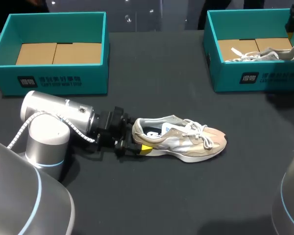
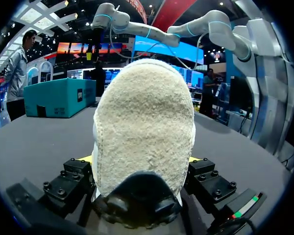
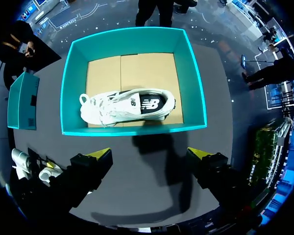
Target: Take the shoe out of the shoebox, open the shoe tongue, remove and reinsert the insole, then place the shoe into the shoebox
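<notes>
Centrally, beige shoe (image 1: 186, 139) on its sole, well apart from right shoebox (image 1: 255, 78); left gripper (image 1: 140, 142) clamps its heel; right gripper (image 3: 149, 154) spread.

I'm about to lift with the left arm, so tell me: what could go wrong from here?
The left pincer grips the beige shoe only at its heel, so the long toe end may sag or twist out when lifted. Its loose laces trail over the side and could snag. The right box already holds a white shoe under the open right pincer; the empty left box looks the safer home.
</notes>
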Controlling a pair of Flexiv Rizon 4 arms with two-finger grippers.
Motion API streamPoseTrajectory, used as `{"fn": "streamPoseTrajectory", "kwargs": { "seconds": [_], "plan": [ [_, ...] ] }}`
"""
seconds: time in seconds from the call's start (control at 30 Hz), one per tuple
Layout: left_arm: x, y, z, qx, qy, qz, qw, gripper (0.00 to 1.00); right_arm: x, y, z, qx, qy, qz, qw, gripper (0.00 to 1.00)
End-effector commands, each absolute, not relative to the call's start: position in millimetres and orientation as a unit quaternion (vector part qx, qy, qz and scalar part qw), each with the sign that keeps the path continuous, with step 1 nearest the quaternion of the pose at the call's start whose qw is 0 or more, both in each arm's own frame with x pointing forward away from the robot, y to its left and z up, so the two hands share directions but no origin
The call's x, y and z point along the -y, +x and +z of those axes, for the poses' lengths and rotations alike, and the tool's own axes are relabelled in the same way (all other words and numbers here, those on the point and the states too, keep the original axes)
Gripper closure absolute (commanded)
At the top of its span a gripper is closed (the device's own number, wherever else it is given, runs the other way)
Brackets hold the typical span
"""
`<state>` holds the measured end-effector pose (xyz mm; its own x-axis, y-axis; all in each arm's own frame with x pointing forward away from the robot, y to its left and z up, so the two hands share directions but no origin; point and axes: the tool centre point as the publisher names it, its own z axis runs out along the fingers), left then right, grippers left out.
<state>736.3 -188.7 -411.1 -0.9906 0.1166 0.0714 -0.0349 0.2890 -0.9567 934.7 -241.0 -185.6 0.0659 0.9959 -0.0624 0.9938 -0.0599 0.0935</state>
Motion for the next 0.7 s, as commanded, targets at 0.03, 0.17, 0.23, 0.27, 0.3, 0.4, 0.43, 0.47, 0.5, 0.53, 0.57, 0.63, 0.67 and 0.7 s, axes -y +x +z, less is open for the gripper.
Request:
{"fn": "streamPoseTrajectory", "kwargs": {
  "seconds": [0.03,0.17,0.23,0.27,0.3,0.4,0.43,0.47,0.5,0.53,0.57,0.63,0.67,0.7],
  "plan": [
    [190,735,-413,0.800,-0.025,0.596,0.063,1.00,209,890,-174,-0.676,0.730,0.022,0.095,0.00],
    [190,735,-413,0.800,-0.025,0.596,0.063,1.00,171,858,-168,-0.673,0.731,0.024,0.109,0.00],
    [190,735,-413,0.800,-0.025,0.596,0.063,1.00,152,843,-167,-0.673,0.731,0.022,0.112,0.00],
    [190,735,-413,0.800,-0.025,0.596,0.063,1.00,142,835,-167,-0.673,0.731,0.024,0.114,0.00],
    [190,735,-413,0.800,-0.025,0.596,0.063,1.00,136,830,-167,-0.670,0.733,0.026,0.115,0.00],
    [190,735,-413,0.800,-0.025,0.596,0.063,1.00,103,806,-170,-0.666,0.736,0.028,0.118,0.00],
    [190,735,-413,0.800,-0.025,0.596,0.063,1.00,92,800,-171,-0.665,0.737,0.028,0.118,0.00],
    [190,735,-413,0.800,-0.025,0.596,0.063,1.00,82,793,-173,-0.661,0.741,0.025,0.120,0.00],
    [190,735,-413,0.800,-0.025,0.596,0.063,1.00,72,786,-174,-0.660,0.741,0.027,0.120,0.00],
    [190,735,-413,0.800,-0.025,0.596,0.063,1.00,63,780,-175,-0.657,0.744,0.026,0.121,0.00],
    [190,735,-413,0.800,-0.025,0.596,0.063,1.00,54,774,-176,-0.654,0.746,0.025,0.122,0.00],
    [190,735,-413,0.800,-0.025,0.596,0.063,1.00,37,764,-179,-0.654,0.747,0.029,0.121,0.00],
    [190,735,-413,0.800,-0.025,0.596,0.063,1.00,28,759,-180,-0.653,0.748,0.024,0.120,0.00],
    [190,735,-413,0.800,-0.025,0.596,0.063,1.00,20,756,-182,-0.655,0.746,0.021,0.119,0.00]
  ]
}}
